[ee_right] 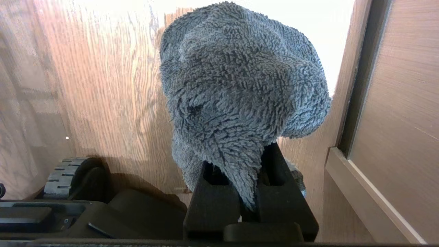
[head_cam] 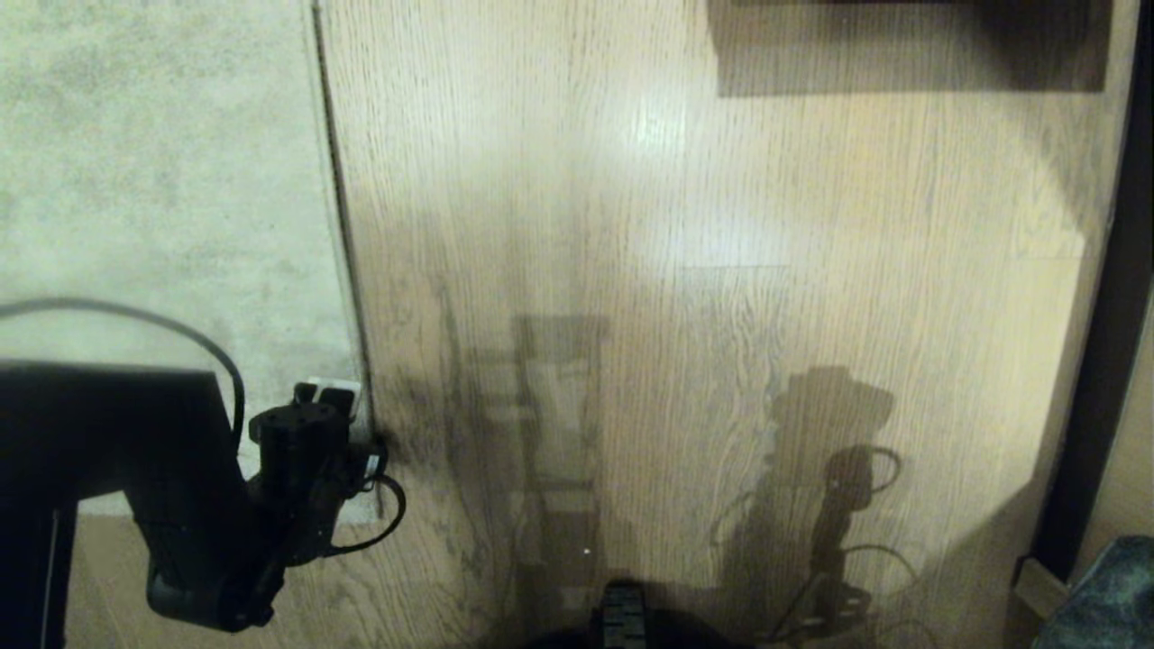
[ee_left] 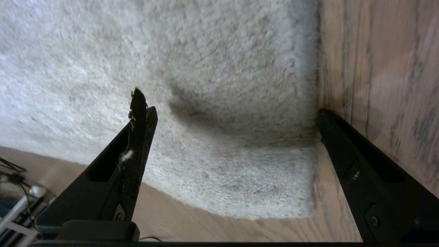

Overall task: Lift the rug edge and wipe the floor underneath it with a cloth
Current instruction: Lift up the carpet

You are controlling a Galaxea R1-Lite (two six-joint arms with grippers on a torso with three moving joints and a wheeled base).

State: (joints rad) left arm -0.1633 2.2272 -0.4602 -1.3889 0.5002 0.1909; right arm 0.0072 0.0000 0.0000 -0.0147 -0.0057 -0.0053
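Item 1, rug (head_cam: 153, 180): pale grey-beige, mottled, short pile, lying flat and occupying the head view from nine to eleven o'clock. The rug edge (head_cam: 338, 207) is running as a straight dark seam from eleven o'clock down toward the near corner at about eight o'clock. In the left wrist view the corner (ee_left: 301, 206) is lying flat on the planks.

Item 2, floor (head_cam: 721, 270): oak-look wood planks with dark grain and a slight sheen, filling the centre and the three o'clock side of the head view, and carrying shadows of the robot near six o'clock.

Item 3, left gripper (ee_left: 233, 127): black, reaching in from eight o'clock in the head view (head_cam: 338, 397) and hovering over the rug's near corner. Its fingers are standing spread wide, one finger (ee_left: 137, 144) over the pile, the other (ee_left: 360, 161) over the planks just past the edge, so the border is lying between them. Nothing is being held.

Item 4, right gripper (ee_right: 248, 192): seen only in its own wrist view, fingers pressed together and pinching the cloth.

Item 5, cloth (ee_right: 240, 89): dark grey fluffy rag, bunching up out of the right gripper above the floor, beside a wooden door frame (ee_right: 353, 85).
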